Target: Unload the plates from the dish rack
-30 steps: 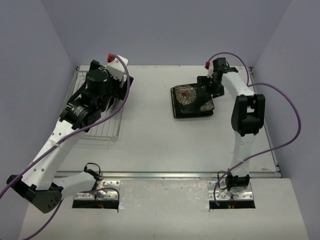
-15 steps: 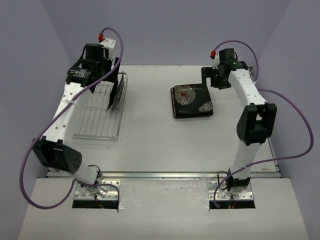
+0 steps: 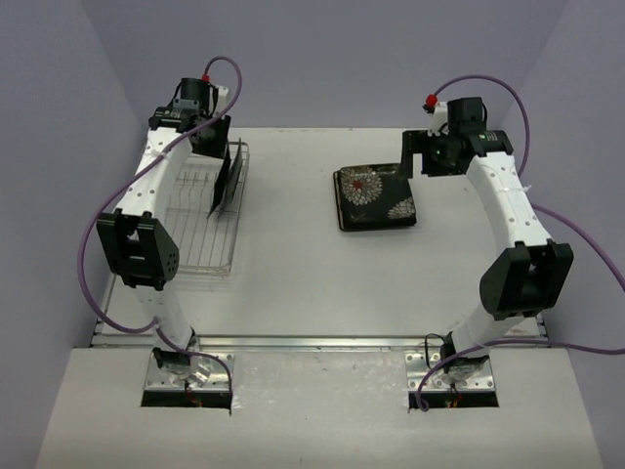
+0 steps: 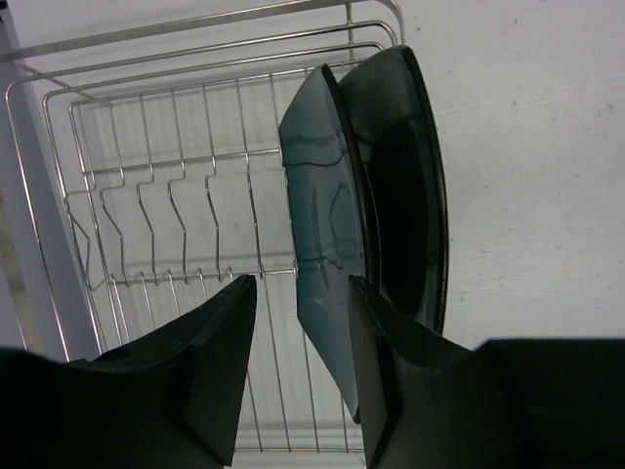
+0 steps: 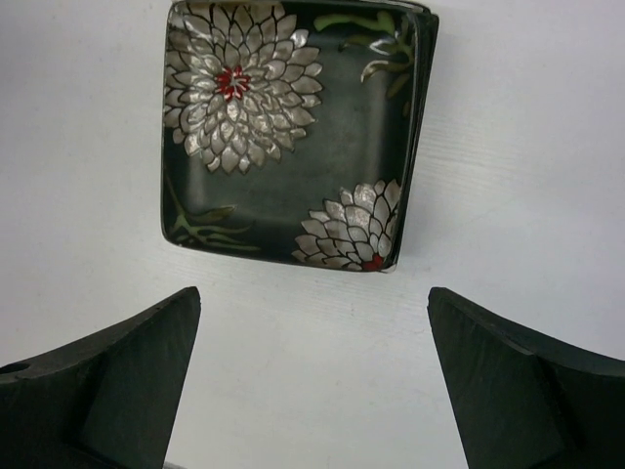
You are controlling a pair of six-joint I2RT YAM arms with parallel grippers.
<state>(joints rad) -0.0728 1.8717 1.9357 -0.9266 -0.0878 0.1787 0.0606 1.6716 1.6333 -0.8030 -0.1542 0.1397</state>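
The dish rack (image 3: pixel 190 239) is a silver wire rack at the table's left. Two dark plates (image 3: pixel 227 181) stand on edge at its far right end. My left gripper (image 3: pixel 208 137) hangs over them. In the left wrist view its jaws straddle the near edge of the teal-tinted plate (image 4: pixel 327 195). The right finger (image 4: pixel 381 371) lies against that plate and a gap remains at the left finger (image 4: pixel 220 362). Behind stands the second plate (image 4: pixel 410 186). My right gripper (image 3: pixel 422 156) is wide open and empty, above and just in front of the flowered plates (image 3: pixel 376 198) stacked flat on the table.
The rack's (image 4: pixel 146 195) empty wire slots fill the left of the left wrist view. Purple walls close in the table on the left, back and right. The flowered stack (image 5: pixel 283 127) lies just ahead of the open right gripper (image 5: pixel 312 293).
My left arm swung to the rack's far end over the standing plates and its jaws narrowed around one. The right gripper drew back and up from the flowered stack, staying open.
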